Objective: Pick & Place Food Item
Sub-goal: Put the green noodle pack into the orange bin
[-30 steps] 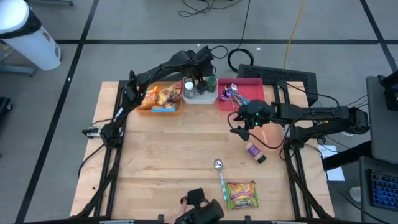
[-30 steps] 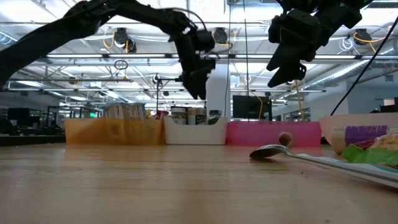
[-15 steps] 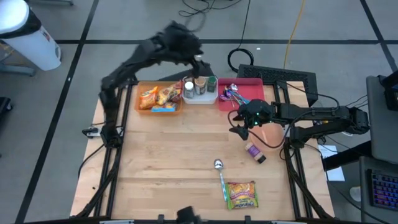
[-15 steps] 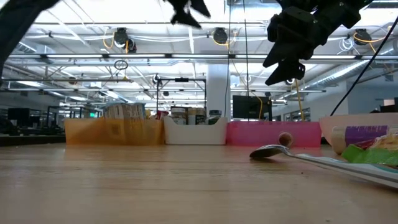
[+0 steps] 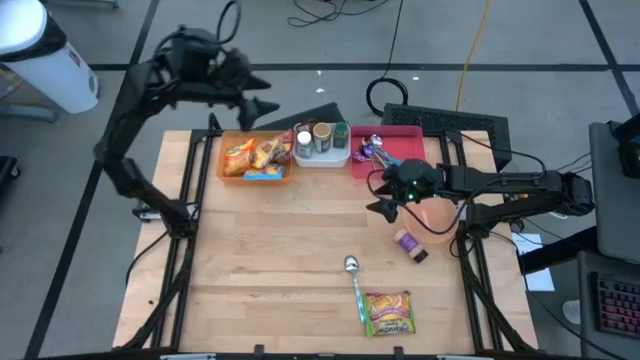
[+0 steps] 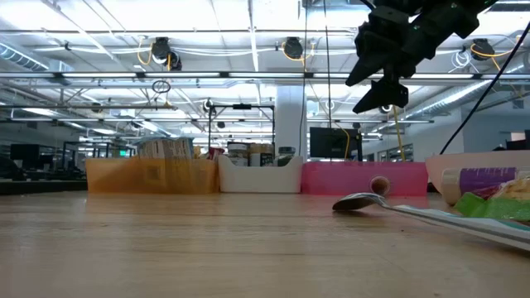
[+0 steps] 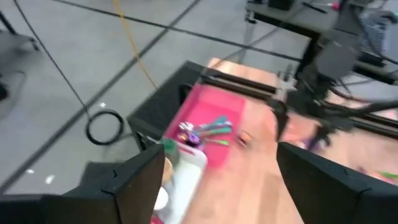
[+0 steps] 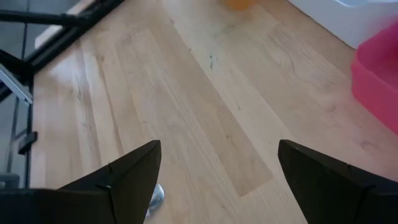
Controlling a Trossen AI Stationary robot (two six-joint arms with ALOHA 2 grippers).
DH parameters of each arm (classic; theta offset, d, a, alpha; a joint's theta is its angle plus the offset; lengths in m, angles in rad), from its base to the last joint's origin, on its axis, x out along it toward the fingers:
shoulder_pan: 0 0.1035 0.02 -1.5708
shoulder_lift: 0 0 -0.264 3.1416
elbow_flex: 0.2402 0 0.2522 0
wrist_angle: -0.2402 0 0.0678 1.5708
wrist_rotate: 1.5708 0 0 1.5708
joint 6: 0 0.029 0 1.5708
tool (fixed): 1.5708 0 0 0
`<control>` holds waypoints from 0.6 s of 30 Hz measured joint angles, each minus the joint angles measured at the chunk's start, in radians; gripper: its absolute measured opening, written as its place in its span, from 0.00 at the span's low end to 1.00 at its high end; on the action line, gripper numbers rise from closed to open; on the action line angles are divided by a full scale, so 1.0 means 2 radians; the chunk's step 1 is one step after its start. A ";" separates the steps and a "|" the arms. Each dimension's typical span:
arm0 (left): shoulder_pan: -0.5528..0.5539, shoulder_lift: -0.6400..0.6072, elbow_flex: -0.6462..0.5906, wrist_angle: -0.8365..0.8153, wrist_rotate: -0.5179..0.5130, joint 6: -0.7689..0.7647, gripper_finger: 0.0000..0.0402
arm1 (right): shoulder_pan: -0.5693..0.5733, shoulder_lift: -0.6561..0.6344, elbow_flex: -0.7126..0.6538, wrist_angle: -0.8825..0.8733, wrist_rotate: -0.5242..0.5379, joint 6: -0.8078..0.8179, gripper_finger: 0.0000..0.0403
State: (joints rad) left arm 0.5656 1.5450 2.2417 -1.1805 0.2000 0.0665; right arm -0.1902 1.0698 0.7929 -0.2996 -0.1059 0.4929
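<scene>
A yellow-green noodle packet [image 5: 387,312] lies flat near the table's front edge, next to a metal spoon [image 5: 353,278]. Snack bags fill an orange bin [image 5: 256,158] at the far edge. My left gripper [image 5: 262,100] is raised high off the table's far left corner, open and empty; its wrist view shows the wide gap [image 7: 217,180]. My right gripper [image 5: 380,195] hangs open above the table's right half, in front of the pink bin [image 5: 385,150], with nothing between its fingers [image 8: 217,180]. In the low view only the right gripper [image 6: 377,83] shows.
A white bin [image 5: 322,143] with jars stands between the orange and pink bins; the pink one holds coloured utensils. A peach bowl [image 5: 437,213] and a small dark-capped jar [image 5: 410,245] lie under the right arm. Bare wood [image 5: 260,260] spreads across the table's left and middle.
My left gripper has risen steeply from just above the white bin and swung back toward the table's far left corner, leaving the low view; it stays open and carries nothing. My right gripper has rolled a little about its own line without shifting place.
</scene>
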 joint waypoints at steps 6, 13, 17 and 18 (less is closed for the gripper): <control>-0.003 -0.117 -0.167 0.055 0.014 -0.032 0.69 | 0.000 0.000 0.000 0.034 0.000 0.010 0.79; -0.051 -0.255 -0.439 0.273 0.014 -0.139 0.62 | 0.000 0.000 0.000 0.053 0.000 0.026 0.79; -0.101 -0.300 -0.570 0.410 0.014 -0.209 0.61 | 0.000 0.000 0.000 0.053 -0.029 0.036 0.79; -0.116 -0.303 -0.598 0.446 0.014 -0.227 0.62 | 0.001 0.000 0.000 0.053 -0.041 0.035 0.79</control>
State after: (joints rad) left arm 0.3326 0.9395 1.0457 -0.2882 0.2276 -0.3876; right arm -0.1883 1.0698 0.7929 -0.1944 -0.1887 0.5623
